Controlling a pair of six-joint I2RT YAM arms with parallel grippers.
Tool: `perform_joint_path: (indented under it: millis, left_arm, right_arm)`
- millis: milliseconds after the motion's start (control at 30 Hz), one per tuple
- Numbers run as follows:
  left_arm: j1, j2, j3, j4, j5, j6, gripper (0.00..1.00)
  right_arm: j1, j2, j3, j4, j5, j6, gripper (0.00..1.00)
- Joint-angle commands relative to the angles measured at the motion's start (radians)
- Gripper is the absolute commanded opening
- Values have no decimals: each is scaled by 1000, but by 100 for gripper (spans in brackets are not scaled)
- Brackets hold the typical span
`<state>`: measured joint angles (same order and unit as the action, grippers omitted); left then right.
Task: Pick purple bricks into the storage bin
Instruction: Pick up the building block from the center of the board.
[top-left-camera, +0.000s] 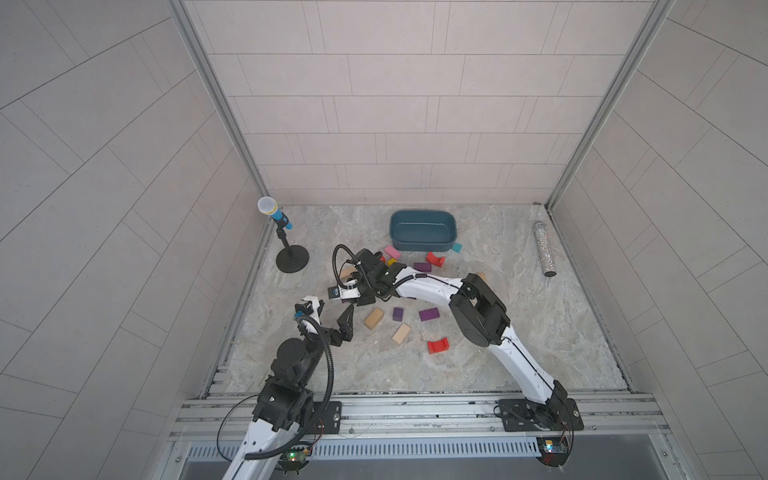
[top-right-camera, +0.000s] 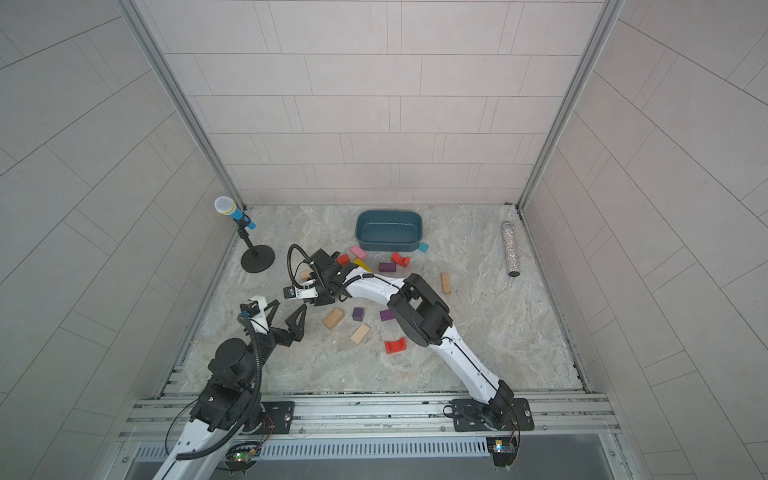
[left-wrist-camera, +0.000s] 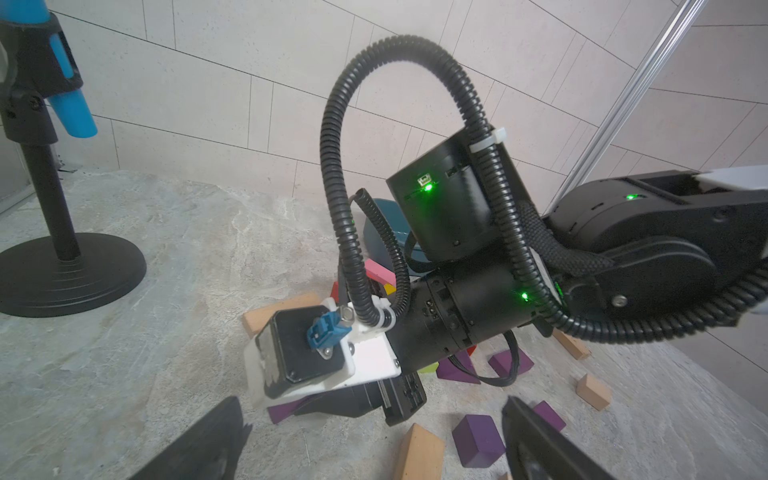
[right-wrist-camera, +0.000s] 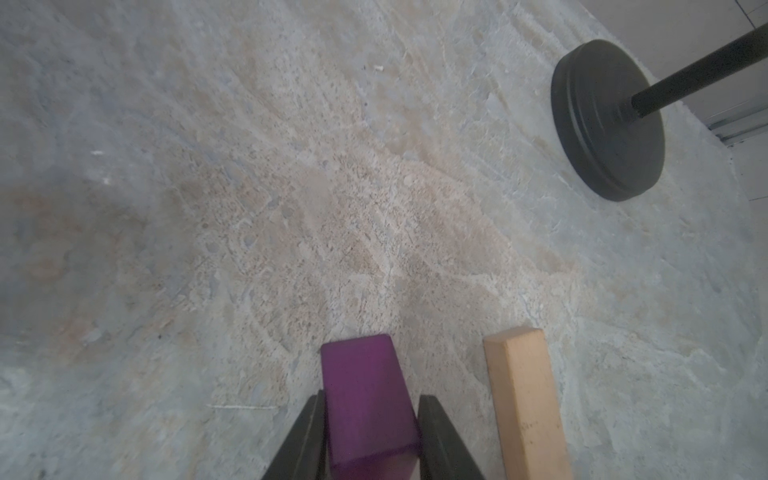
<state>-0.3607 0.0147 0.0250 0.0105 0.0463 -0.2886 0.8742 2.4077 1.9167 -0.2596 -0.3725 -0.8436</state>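
The dark teal oblong plastic storage bin (top-left-camera: 420, 246) sits empty at the far centre. Left of centre, the right gripper (right-wrist-camera: 372, 395) is clamped on one small dark-purple wooden brick (right-wrist-camera: 359, 370). The left gripper (top-right-camera: 291, 306) has its jaws apart. Other purple bricks (top-left-camera: 429, 314) lie loose mid-table, so nearly everything is left to do.

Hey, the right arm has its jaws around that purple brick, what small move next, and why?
Probably a short straight lift. In the right wrist view the right gripper seems to have its jaws pressed against both sides of the purple brick, with a tan block close beside it but apart. Rising first should clear that block before carrying toward the storage bin.
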Motion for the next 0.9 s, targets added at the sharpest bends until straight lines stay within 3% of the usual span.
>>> perform_joint_path:
  millis: [0,200,533,700,867]
  left_arm:
    - [-3,-10,-8,14,-9,1,100]
    - [-3,-10,-4,11,-6,2,100]
    - [-3,-10,1,13,10,-2,100]
    - [-3,-10,0,17,15,-2,100]
    - [-3,-10,-2,23,17,-2,100]
  right_arm:
    - [3,-76,-73,24,-1,17,6]
    - [3,-186,-196,142,-6,53,0]
    - [-14,-390,-360,208,64,28,0]
    - [-81,-479,-405,214,94,31,0]
    - [-196,-483,-351,211,120,83,0]
